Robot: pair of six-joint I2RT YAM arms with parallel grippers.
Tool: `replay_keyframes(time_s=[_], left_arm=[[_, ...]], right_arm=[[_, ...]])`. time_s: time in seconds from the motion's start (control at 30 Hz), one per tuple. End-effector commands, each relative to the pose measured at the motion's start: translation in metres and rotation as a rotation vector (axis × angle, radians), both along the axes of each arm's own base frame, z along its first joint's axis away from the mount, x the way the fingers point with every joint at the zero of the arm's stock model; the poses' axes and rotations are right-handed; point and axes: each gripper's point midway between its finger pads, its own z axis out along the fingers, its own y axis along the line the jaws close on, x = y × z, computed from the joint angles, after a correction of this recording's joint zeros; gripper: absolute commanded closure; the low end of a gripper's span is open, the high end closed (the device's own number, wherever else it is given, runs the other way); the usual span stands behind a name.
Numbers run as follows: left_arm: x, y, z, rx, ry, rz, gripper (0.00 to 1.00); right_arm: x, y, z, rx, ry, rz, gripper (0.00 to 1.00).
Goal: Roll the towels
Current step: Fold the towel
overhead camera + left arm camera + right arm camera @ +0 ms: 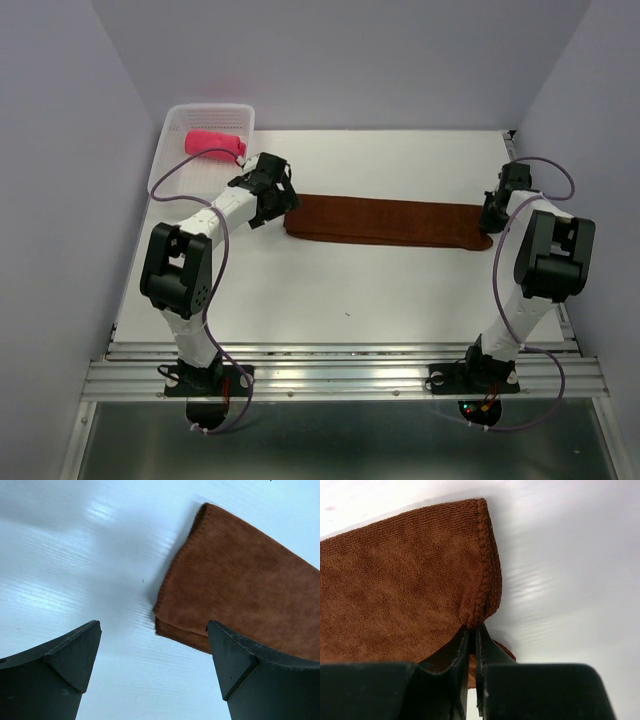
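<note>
The rust brown towel (pixel 385 221) lies folded into a long flat strip across the middle of the table. My left gripper (pixel 283 203) is open at its left end, and the towel's corner (pixel 235 585) lies just ahead of the fingers, untouched. My right gripper (pixel 489 222) is shut on the towel's right end, pinching its hemmed edge (pixel 485 600) between the fingers. The pink-red towel (pixel 213 142) sits rolled up inside the white basket at the far left.
The white perforated basket (pixel 172 160) stands at the table's far left corner, just behind my left arm. Pale walls close in on the left, right and back. A metal rail (pixel 340 365) runs along the near edge.
</note>
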Motion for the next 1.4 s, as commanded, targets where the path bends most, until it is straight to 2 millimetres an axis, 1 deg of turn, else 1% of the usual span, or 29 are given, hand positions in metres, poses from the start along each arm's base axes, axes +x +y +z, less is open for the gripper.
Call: replay_keyframes(time_s=[0.0, 0.03, 0.17, 0.2, 0.23, 0.3, 0.33, 0.37, 0.4, 0.47, 0.5, 0.6, 0.63, 0.7, 0.73, 0.77, 0.83, 0.87, 0.9, 1.0, 1.07, 1.1, 1.13, 1.17, 1.23, 1.27, 1.3, 1.33, 1.37], left_arm=[[0.006, -0.002, 0.010, -0.024, -0.031, -0.002, 0.01], [0.008, -0.005, 0.009, -0.031, -0.030, -0.010, 0.01], [0.016, -0.016, -0.001, -0.050, -0.022, -0.044, 0.02], [0.018, -0.018, -0.003, -0.058, -0.021, -0.052, 0.03], [0.022, -0.021, -0.002, -0.063, -0.026, -0.061, 0.08], [0.025, -0.025, -0.014, -0.062, -0.007, -0.076, 0.14], [0.027, -0.029, -0.015, -0.072, -0.003, -0.085, 0.19], [0.029, -0.031, -0.022, -0.076, 0.004, -0.091, 0.24], [0.029, -0.036, -0.025, -0.093, 0.008, -0.110, 0.31], [0.031, -0.043, -0.031, -0.113, 0.009, -0.133, 0.37], [0.031, -0.047, -0.032, -0.126, 0.012, -0.146, 0.38], [0.029, -0.054, -0.040, -0.151, 0.027, -0.171, 0.46], [0.028, -0.055, -0.042, -0.156, 0.032, -0.172, 0.53], [0.028, -0.056, -0.047, -0.161, 0.038, -0.170, 0.62], [0.027, -0.057, -0.049, -0.164, 0.042, -0.174, 0.63], [0.026, -0.057, -0.050, -0.167, 0.042, -0.177, 0.63], [0.024, -0.058, -0.054, -0.169, 0.049, -0.180, 0.63], [0.025, -0.058, -0.054, -0.169, 0.047, -0.180, 0.63], [0.024, -0.058, -0.055, -0.171, 0.047, -0.181, 0.65], [0.023, -0.058, -0.056, -0.171, 0.044, -0.184, 0.65], [0.023, -0.059, -0.056, -0.174, 0.040, -0.186, 0.65], [0.023, -0.058, -0.056, -0.175, 0.041, -0.187, 0.66], [0.023, -0.059, -0.056, -0.177, 0.040, -0.191, 0.66], [0.024, -0.059, -0.057, -0.178, 0.039, -0.189, 0.66], [0.023, -0.060, -0.056, -0.181, 0.037, -0.195, 0.66], [0.021, -0.060, -0.058, -0.179, 0.041, -0.196, 0.66], [0.022, -0.059, -0.058, -0.180, 0.040, -0.194, 0.66], [0.021, -0.059, -0.058, -0.180, 0.040, -0.194, 0.66], [0.022, -0.059, -0.058, -0.181, 0.035, -0.195, 0.66]], right_arm=[[0.007, -0.042, 0.045, -0.160, -0.041, 0.023, 0.99], [0.013, -0.046, 0.056, -0.180, -0.060, 0.029, 0.99], [0.020, -0.050, 0.072, -0.205, -0.060, 0.051, 0.99], [0.022, -0.050, 0.074, -0.206, -0.063, 0.059, 0.99], [0.024, -0.050, 0.077, -0.206, -0.064, 0.072, 0.99], [0.029, -0.046, 0.085, -0.184, -0.081, 0.089, 0.99], [0.031, -0.043, 0.090, -0.174, -0.095, 0.099, 0.99], [0.032, -0.040, 0.093, -0.163, -0.106, 0.108, 0.99], [0.032, -0.035, 0.098, -0.142, -0.124, 0.119, 0.99], [0.031, -0.033, 0.101, -0.136, -0.131, 0.124, 0.99], [0.032, -0.029, 0.104, -0.142, -0.135, 0.130, 0.99], [0.035, -0.011, 0.112, -0.139, -0.144, 0.156, 0.99], [0.037, 0.003, 0.116, -0.133, -0.144, 0.185, 0.99], [0.040, 0.018, 0.121, -0.141, -0.153, 0.207, 0.99], [0.042, 0.027, 0.125, -0.140, -0.160, 0.219, 0.99], [0.043, 0.046, 0.127, -0.136, -0.160, 0.258, 0.99], [0.045, 0.066, 0.130, -0.126, -0.168, 0.282, 0.99], [0.047, 0.086, 0.133, -0.114, -0.173, 0.320, 0.99], [0.048, 0.095, 0.135, -0.100, -0.180, 0.334, 0.99], [0.050, 0.136, 0.146, -0.018, -0.210, 0.380, 0.99], [0.050, 0.154, 0.150, 0.004, -0.222, 0.393, 0.99], [0.049, 0.179, 0.154, 0.055, -0.234, 0.451, 0.99], [0.049, 0.189, 0.154, 0.080, -0.237, 0.461, 0.99], [0.048, 0.211, 0.158, 0.109, -0.247, 0.508, 0.99], [0.046, 0.233, 0.158, 0.131, -0.246, 0.544, 0.99], [0.045, 0.254, 0.159, 0.144, -0.245, 0.588, 0.99], [0.045, 0.255, 0.154, 0.150, -0.231, 0.593, 0.99], [0.043, 0.274, 0.157, 0.166, -0.237, 0.619, 0.99], [0.044, 0.283, 0.152, 0.176, -0.227, 0.630, 0.99]])
